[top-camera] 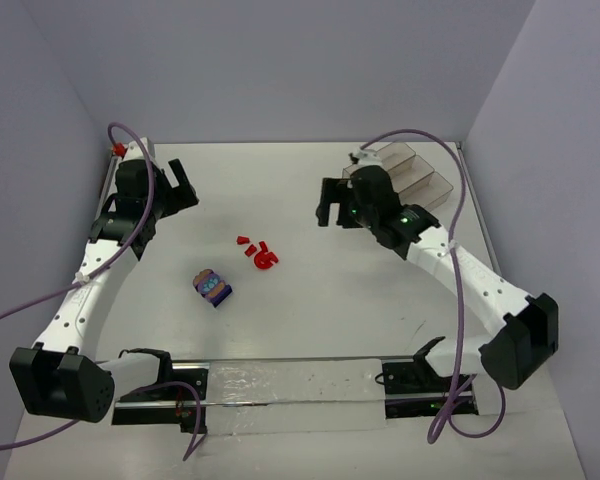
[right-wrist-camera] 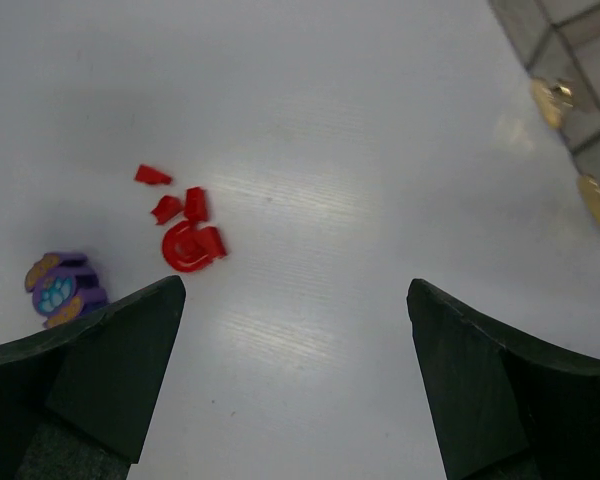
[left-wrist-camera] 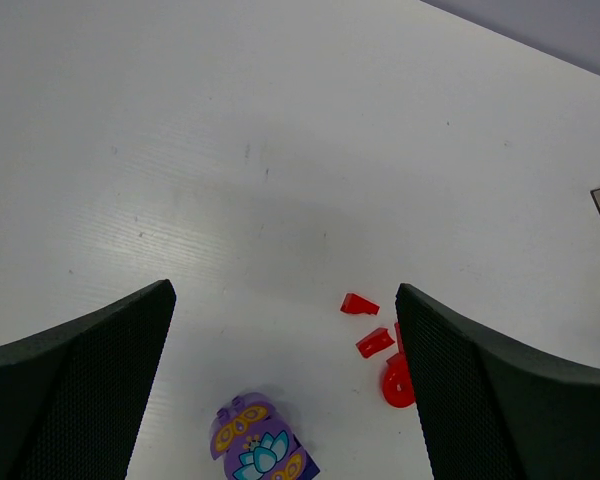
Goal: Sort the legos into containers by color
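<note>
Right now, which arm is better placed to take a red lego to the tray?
Probably the right. The right hand, open, is slightly nearer the red legos than the left hand, and the tray stands just behind it, far across the table from the left arm.

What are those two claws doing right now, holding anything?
Left gripper: open, holding nothing.
Right gripper: open, holding nothing.
</note>
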Controlling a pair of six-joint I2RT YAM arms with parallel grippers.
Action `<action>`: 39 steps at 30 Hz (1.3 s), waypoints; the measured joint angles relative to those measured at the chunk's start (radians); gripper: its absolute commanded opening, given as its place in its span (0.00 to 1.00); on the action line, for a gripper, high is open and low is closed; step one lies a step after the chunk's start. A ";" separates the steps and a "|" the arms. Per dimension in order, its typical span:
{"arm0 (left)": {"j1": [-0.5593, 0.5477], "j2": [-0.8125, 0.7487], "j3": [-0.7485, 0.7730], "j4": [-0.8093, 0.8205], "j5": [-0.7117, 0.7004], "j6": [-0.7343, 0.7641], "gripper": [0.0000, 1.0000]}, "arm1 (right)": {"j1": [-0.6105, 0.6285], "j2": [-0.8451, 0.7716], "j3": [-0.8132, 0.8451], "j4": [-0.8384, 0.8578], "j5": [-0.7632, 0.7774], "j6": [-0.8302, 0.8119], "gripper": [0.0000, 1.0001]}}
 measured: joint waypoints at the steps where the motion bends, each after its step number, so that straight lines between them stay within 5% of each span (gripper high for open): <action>1: 0.000 -0.002 -0.001 -0.001 0.000 -0.002 0.99 | 0.041 0.033 0.032 -0.006 0.005 -0.017 1.00; 7: -0.002 -0.027 -0.013 -0.027 -0.002 -0.010 0.99 | 0.265 0.308 0.209 -0.027 0.040 -0.108 0.96; 15: -0.004 -0.056 -0.025 -0.058 -0.002 -0.018 0.99 | 0.305 0.557 0.232 -0.066 0.000 -0.152 0.71; 39: -0.004 -0.089 -0.051 -0.091 -0.023 -0.030 0.99 | 0.303 0.726 0.328 -0.058 -0.026 -0.182 0.54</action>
